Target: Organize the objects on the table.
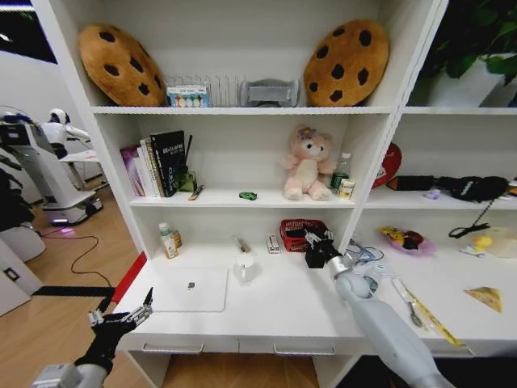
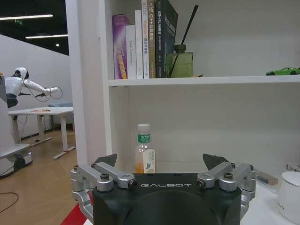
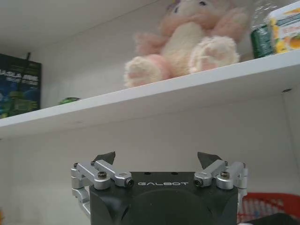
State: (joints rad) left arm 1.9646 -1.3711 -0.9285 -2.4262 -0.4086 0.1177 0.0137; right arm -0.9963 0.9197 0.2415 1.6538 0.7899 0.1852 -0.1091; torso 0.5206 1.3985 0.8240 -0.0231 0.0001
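While both spread wide: left end effector (image 1: 121, 317) off bench (image 1: 283, 311) corner, right end effector (image 1: 317, 246) beside one red basket (image 1: 296, 233); one laptop (image 1: 191, 288), some bottles (image 1: 167, 240).

Laptop (image 1: 191, 288) on table (image 1: 283, 311) left; mug (image 1: 245, 267) right; bottle (image 1: 167, 241) behind.

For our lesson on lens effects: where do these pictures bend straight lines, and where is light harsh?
Head view: the shelving uprights splay outward, wide-angle distortion. Left wrist view: ceiling strip lights glare against a dark ceiling. Right wrist view: the plush bear looks washed out and soft.
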